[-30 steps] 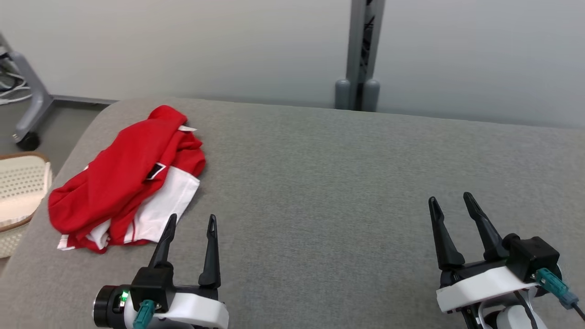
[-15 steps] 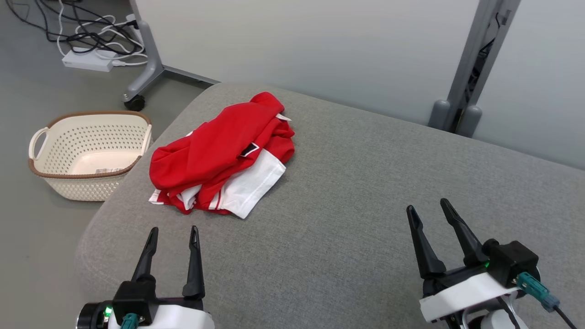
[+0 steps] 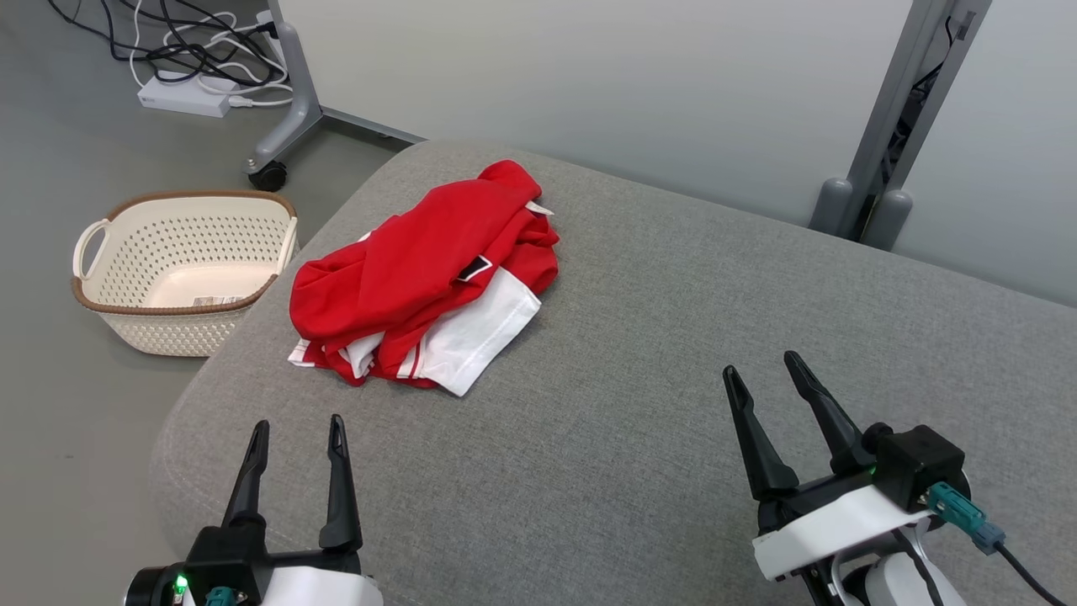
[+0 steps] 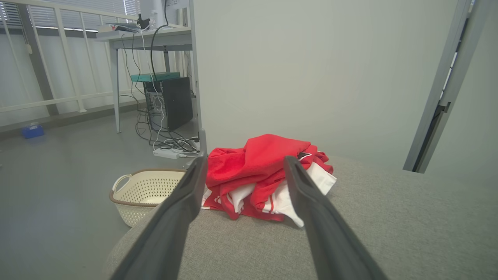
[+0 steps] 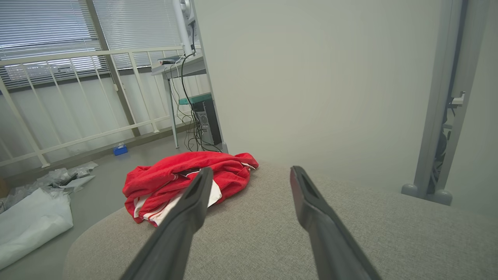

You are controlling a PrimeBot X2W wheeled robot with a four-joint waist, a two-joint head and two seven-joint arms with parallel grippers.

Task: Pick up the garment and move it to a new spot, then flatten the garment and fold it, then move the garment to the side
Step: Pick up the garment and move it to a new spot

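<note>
The garment (image 3: 421, 278) is a crumpled red and white shirt lying in a heap near the far left corner of the grey cushioned surface (image 3: 639, 353). My left gripper (image 3: 297, 425) stands open at the lower left, short of the heap, nothing between its fingers. In the left wrist view the garment (image 4: 256, 175) sits straight ahead between the fingers, some way off. My right gripper (image 3: 761, 366) stands open at the lower right, far from the shirt. In the right wrist view the garment (image 5: 175, 177) lies ahead to the left.
A cream perforated basket (image 3: 181, 269) with a brown rim stands on the floor left of the cushion. Cables and a power strip (image 3: 185, 93) lie by a wheeled stand leg (image 3: 282, 143). A grey post (image 3: 883, 168) stands behind the cushion against the pale wall.
The head camera has turned left and tilted, bringing the basket and floor into view. Both grippers stay open and empty; the garment lies as before.
</note>
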